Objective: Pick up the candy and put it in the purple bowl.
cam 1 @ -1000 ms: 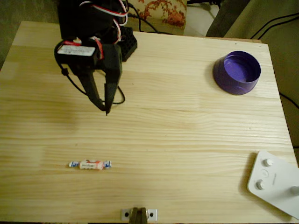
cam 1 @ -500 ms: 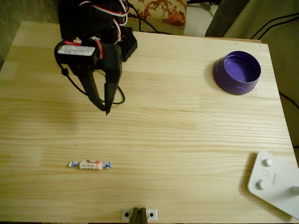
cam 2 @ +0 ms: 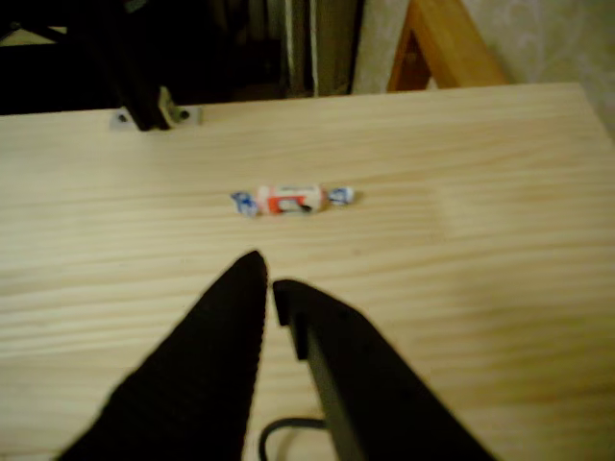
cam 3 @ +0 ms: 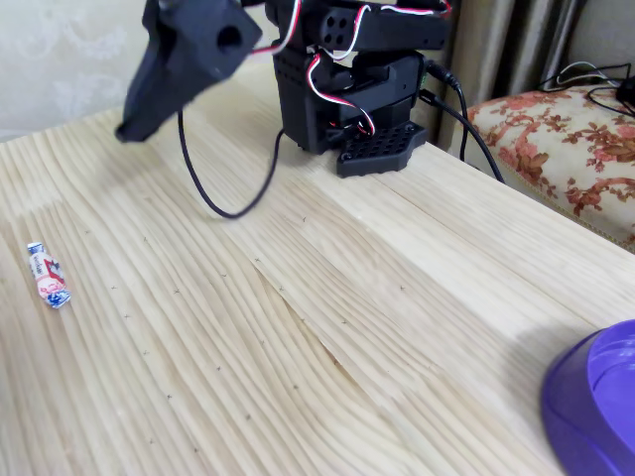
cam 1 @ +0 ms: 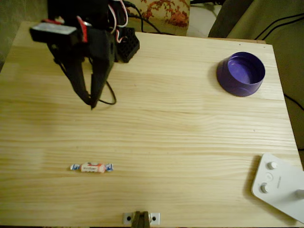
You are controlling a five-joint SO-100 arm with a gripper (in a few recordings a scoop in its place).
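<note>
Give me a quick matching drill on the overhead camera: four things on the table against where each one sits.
Things:
1. candy
2. purple bowl
3. gripper
4. white device

Places in the overhead view:
A. lower right corner of the table
B. upper left, above the wood, holding nothing
C. upper right of the table
D. lower left, lying flat on the wood

Pairs: 1-D, 2-C, 3-B, 4-A
</note>
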